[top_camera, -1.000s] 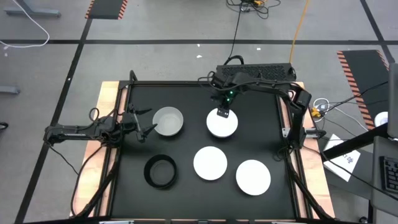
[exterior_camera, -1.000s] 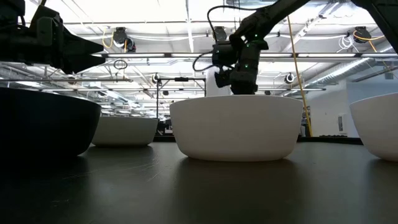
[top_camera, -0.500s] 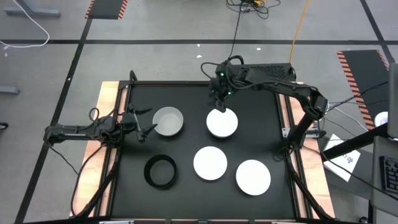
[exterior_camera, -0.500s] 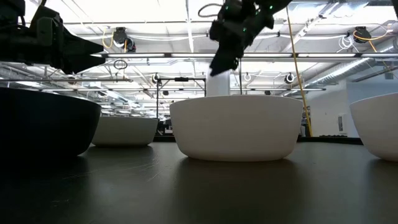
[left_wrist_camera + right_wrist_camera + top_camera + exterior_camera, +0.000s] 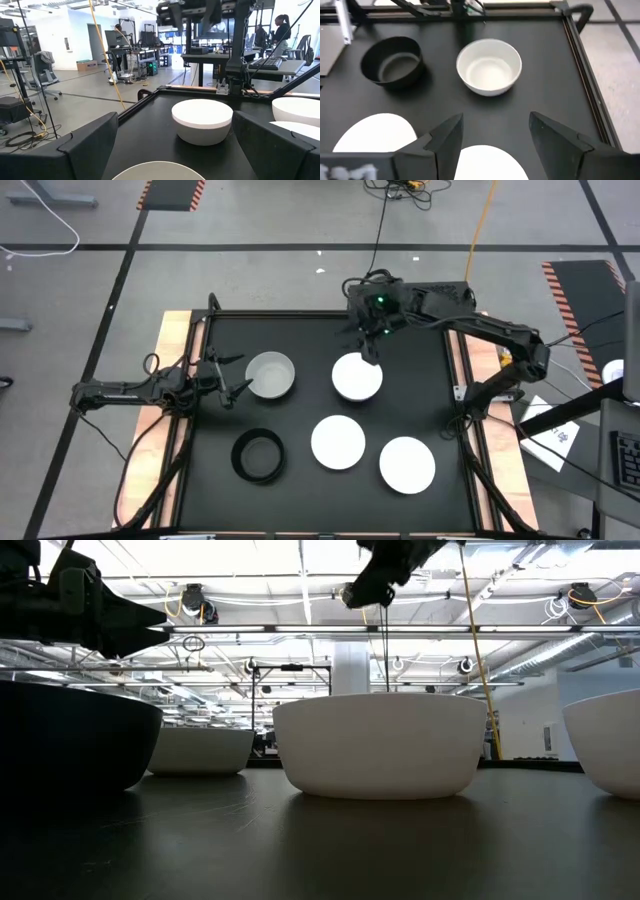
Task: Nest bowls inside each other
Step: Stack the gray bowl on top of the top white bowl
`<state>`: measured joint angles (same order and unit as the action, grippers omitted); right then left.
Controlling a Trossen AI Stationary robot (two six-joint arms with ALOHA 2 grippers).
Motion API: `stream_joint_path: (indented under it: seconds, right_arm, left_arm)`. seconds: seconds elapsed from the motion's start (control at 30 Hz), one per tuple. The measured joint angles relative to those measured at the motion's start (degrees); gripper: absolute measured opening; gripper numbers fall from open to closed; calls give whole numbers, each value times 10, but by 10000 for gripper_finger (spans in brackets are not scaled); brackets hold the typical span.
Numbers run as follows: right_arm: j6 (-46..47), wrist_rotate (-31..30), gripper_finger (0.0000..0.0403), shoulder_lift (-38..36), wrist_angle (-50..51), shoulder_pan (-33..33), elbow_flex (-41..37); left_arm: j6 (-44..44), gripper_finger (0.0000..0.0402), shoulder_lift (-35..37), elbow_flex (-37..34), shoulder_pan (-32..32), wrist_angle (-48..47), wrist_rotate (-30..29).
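Three white bowls (image 5: 338, 442), grey bowl (image 5: 270, 374) and black bowl (image 5: 258, 455) upright, both grippers' jaws open

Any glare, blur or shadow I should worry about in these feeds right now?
High view: even light, the white bowls wash out flat. Low view: bright ceiling lights behind, so the black bowl and right gripper are near silhouettes. Left wrist view: the nearest bowl rim is soft.

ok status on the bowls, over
Right gripper open, empty, raised over back white bowl. Left gripper open beside grey bowl. No nesting visible.
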<state>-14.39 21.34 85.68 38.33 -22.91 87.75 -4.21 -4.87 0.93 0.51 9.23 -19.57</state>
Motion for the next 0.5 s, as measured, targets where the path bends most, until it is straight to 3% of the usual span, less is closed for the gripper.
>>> stream_joint_path:
  seconds: [0.3, 0.5]
  right_arm:
    - [1, 0, 217, -111, -10, 9, -84]
    - [21, 0, 199, -211, -74, 9, -174]
  left_arm:
    - [0, 395, 0, 0, 0, 6, 0]
    - [2, 395, 0, 0, 0, 21, -1]
